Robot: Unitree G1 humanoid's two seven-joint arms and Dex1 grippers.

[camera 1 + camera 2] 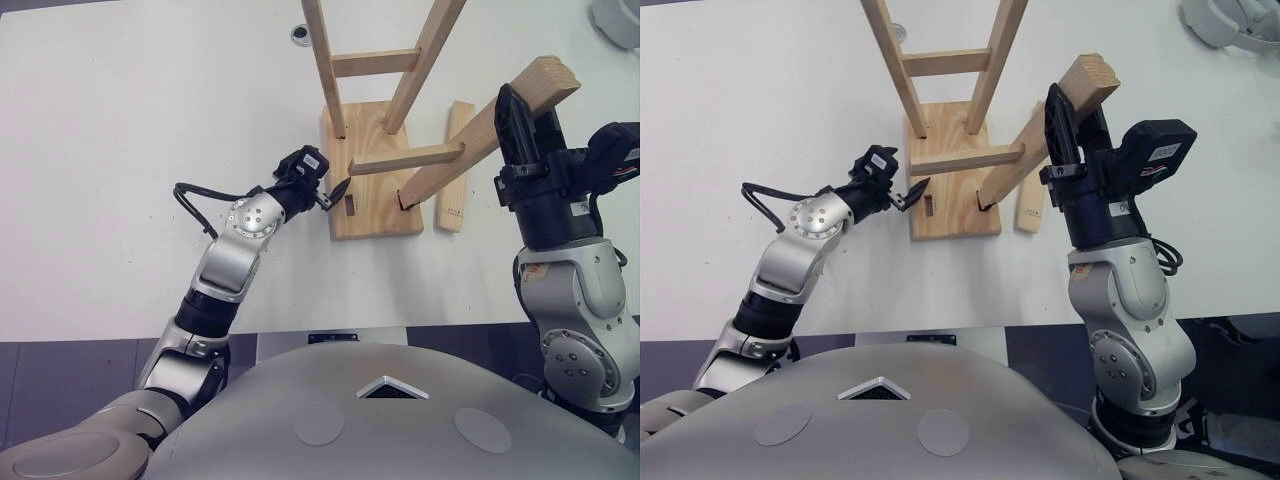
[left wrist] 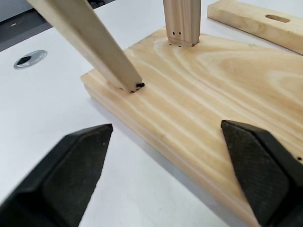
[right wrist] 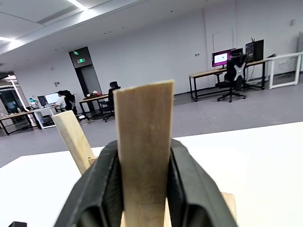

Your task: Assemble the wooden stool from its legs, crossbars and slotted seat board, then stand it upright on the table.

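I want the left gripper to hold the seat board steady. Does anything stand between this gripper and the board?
Nothing visible does. The left gripper is open at the seat board's left edge, and I see only bare table before that edge.

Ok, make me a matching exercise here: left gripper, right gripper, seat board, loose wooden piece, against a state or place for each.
1 left gripper
2 right gripper
3 seat board
4 loose wooden piece

A shut on the tilted leg
B flat, upright legs standing in it
C open, at the board's left edge
D lying beside the board's right side

Pairs: 1-C, 2-A, 3-B, 4-D
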